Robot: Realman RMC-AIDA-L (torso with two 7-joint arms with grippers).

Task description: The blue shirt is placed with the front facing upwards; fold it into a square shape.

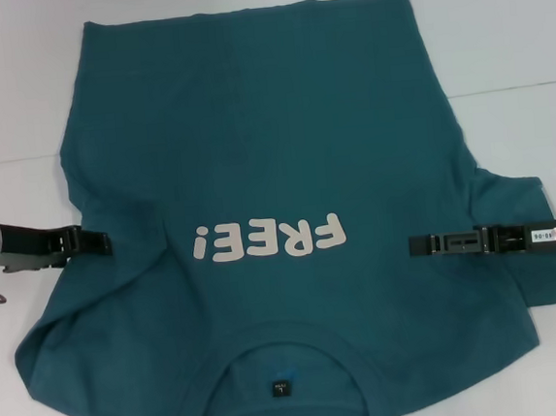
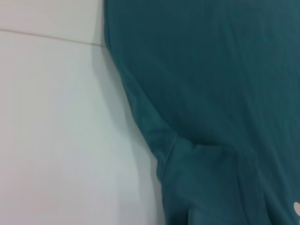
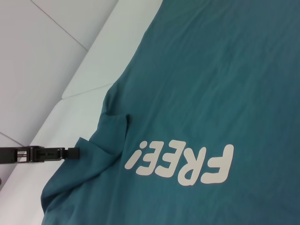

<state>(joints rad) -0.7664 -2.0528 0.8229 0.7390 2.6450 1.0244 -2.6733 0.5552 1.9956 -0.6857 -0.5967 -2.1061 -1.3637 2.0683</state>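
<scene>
Shirt (image 1: 283, 149) flat on white table (image 1: 14, 85)

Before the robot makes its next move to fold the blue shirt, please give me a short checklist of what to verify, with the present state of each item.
1. Front facing up: ok. The "FREE!" print shows on the blue shirt.
2. Shirt lying flat: not ok. The left sleeve is folded over, but the cloth lies smooth near the collar.
3. Left gripper placed: ok. It sits at the shirt's left edge, level with the print.
4. Right gripper placed: ok. It lies over the shirt's right side, near the sleeve.
5. Cloth actually grasped: cannot tell for the left gripper; no for the right.
6. Whole shirt on the table: cannot tell. The collar end runs out of the head view.
</scene>
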